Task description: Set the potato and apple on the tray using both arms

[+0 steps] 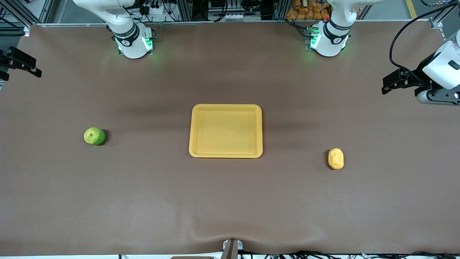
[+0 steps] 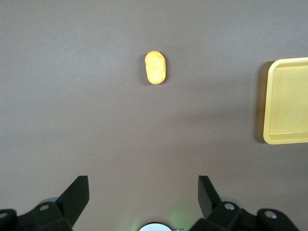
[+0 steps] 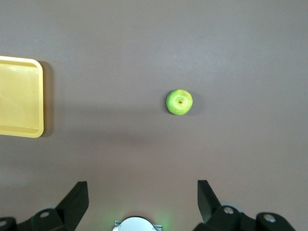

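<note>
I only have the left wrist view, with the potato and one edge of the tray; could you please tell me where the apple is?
Observer: The apple lies on the table toward the right arm's end, apart from the tray.
Operator: Is anything on the tray?
Observer: No, the whole tray is bare.
Operator: And the right pincer?
Observer: The right pincer is open, up over the table edge at its arm's end; the left pincer, also open, is up over the left arm's end.
</note>
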`<action>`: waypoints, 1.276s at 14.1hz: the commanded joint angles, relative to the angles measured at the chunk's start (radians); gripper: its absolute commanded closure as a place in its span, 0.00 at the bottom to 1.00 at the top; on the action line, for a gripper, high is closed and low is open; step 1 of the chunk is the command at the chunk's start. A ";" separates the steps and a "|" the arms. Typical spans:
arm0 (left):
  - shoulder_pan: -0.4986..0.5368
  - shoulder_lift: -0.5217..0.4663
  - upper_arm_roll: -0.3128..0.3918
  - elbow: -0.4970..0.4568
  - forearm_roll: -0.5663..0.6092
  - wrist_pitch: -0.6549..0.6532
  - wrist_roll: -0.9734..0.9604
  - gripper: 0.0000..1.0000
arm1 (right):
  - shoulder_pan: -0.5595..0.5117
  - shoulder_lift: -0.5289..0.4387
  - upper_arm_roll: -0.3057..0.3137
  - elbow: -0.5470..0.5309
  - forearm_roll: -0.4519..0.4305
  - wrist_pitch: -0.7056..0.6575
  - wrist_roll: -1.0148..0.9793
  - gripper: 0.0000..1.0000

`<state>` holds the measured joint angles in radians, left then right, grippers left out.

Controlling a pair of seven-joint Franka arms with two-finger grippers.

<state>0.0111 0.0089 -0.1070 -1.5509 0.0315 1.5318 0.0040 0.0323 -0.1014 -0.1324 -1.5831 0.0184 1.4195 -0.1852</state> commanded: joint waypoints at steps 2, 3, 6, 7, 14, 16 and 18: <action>0.000 -0.003 -0.005 0.009 0.024 0.001 -0.012 0.00 | 0.009 -0.021 0.007 -0.006 -0.021 0.016 -0.011 0.00; 0.001 -0.003 -0.005 0.009 0.022 0.001 -0.009 0.00 | 0.009 -0.021 0.007 0.000 -0.021 0.013 -0.011 0.00; 0.003 0.003 -0.003 0.008 0.024 0.004 -0.002 0.00 | 0.008 -0.021 0.005 0.000 -0.021 0.013 -0.011 0.00; 0.004 0.019 -0.005 0.011 0.024 0.014 -0.002 0.00 | 0.008 -0.020 0.005 0.000 -0.021 0.013 -0.010 0.00; 0.004 0.075 -0.006 0.000 0.064 0.163 -0.012 0.00 | -0.003 -0.012 0.002 0.002 -0.023 0.015 -0.010 0.00; 0.004 0.085 -0.006 -0.008 0.056 0.180 -0.012 0.00 | -0.002 -0.012 0.002 0.003 -0.021 0.015 -0.010 0.00; 0.006 0.082 -0.006 -0.044 0.048 0.212 -0.012 0.00 | 0.005 -0.012 0.002 0.003 -0.023 0.015 -0.011 0.00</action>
<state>0.0120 0.1011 -0.1073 -1.5592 0.0748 1.7094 0.0040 0.0339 -0.1054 -0.1323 -1.5795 0.0150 1.4321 -0.1869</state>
